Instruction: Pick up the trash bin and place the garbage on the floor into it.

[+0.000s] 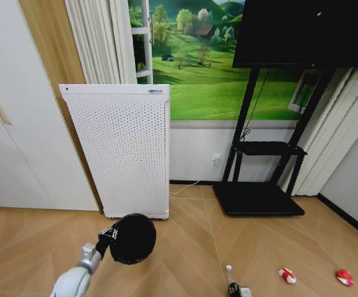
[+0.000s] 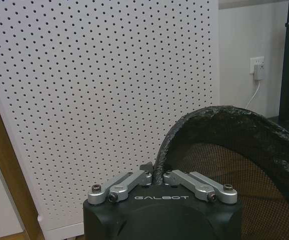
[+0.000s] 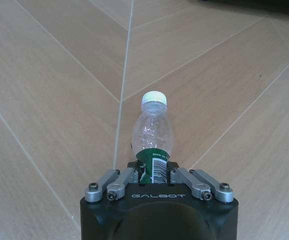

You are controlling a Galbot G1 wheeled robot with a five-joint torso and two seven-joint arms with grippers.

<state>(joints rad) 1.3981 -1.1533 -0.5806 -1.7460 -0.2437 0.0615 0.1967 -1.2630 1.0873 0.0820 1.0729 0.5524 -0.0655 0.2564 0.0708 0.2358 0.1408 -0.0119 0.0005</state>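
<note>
Lower left of the head view, the left claw (image 2: 159,176) pinches the trash bin (image 1: 132,238) rim beside the white heater (image 1: 120,148). Right claw (image 3: 154,172) grips the bottle (image 3: 152,132); wrappers (image 1: 287,275) lie on open floor (image 1: 185,247) lower right.

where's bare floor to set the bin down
Bare floor lies between the white perforated panel and the bottle, under the trash bin in the left claw. It is crowded at the right: bottle in the right claw, two red wrappers.
</note>
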